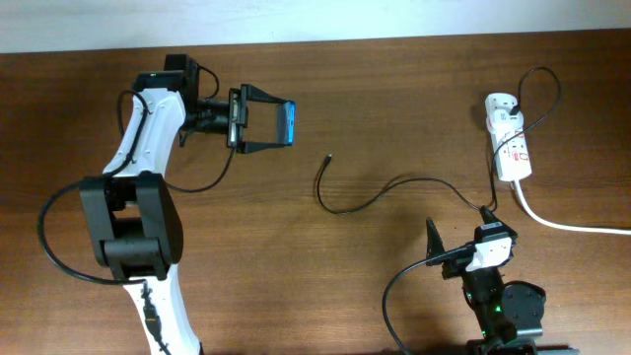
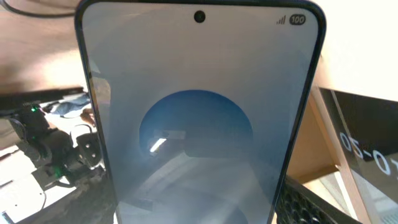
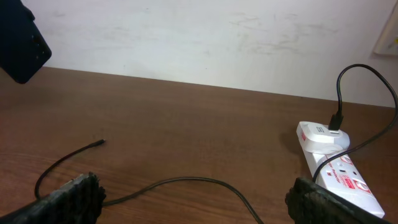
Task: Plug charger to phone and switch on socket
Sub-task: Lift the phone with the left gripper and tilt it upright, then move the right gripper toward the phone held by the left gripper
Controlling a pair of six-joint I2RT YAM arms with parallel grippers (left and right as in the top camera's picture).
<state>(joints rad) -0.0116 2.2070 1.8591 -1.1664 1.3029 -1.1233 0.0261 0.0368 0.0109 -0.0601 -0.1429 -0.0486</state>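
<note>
**2 arms, 1 loose connector: the risk is in the pickup**

The most likely failure is the pinch on the connector tip (image 1: 329,156). It is tiny, lies flat on the table (image 1: 394,99) and is well apart from both grippers. A wide pinch could skate over it or catch the cable behind the tip, leaving the tip pointing off-line at the port. The phone (image 1: 290,120) is held only by its edges, so an off-axis push may twist it in the grip or slide it out. The charger (image 1: 347,211) snakes loosely across the table to its plug (image 1: 503,104), which sits in the far end of the socket (image 1: 510,148). A hard tug on that slack could drag the socket or loosen the plug. The switch looks untouched, though I cannot read its state.

The left arm reaches across the upper left of the table. The left gripper (image 1: 283,123) is clamped on the phone, whose screen faces the wrist camera and fills that view. The right arm is folded close to its base at the near edge. The right gripper (image 3: 196,196) has its jaws spread wide and empty, pointing toward the far wall, with the cable just ahead and the socket to its right.
</note>
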